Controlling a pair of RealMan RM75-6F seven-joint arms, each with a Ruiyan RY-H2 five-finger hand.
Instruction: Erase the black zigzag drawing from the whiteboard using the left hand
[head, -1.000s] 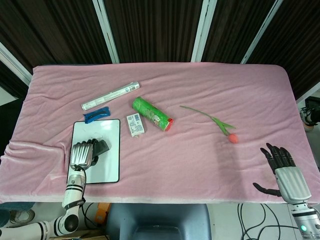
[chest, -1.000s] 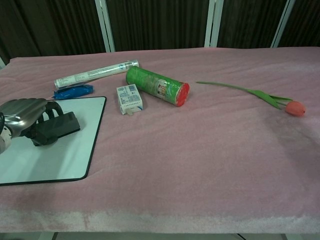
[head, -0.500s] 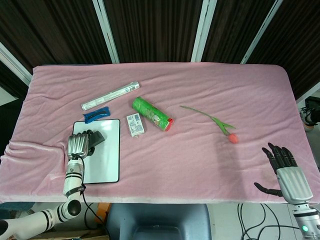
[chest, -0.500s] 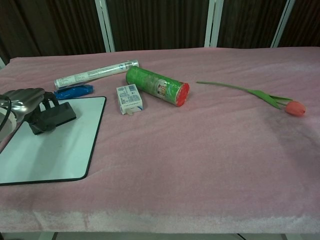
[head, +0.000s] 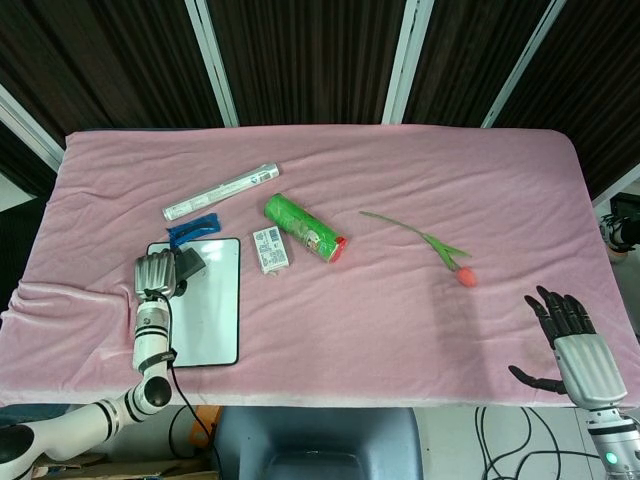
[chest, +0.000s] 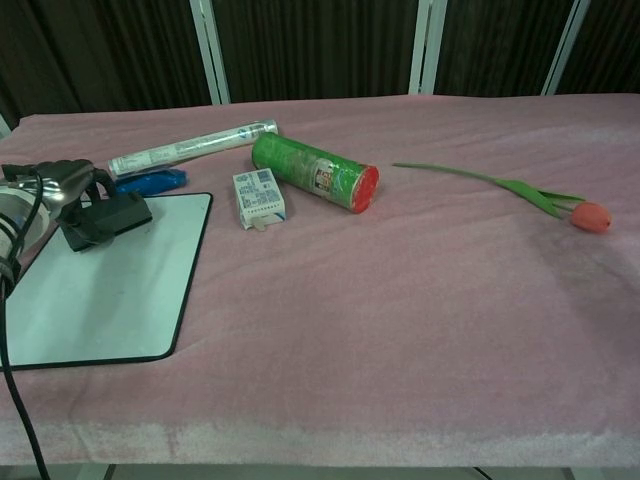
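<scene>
My left hand (chest: 62, 183) grips the eraser (chest: 105, 219) at the whiteboard's (chest: 110, 300) far corner; my right hand (head: 570, 335) hangs open, fingers spread.

No lettering on the table can be read: printing shows on the small white box (chest: 259, 197), the label of the green canister (chest: 315, 174) and the long silver tube (chest: 193, 147), but all of it is too small and blurred.
</scene>
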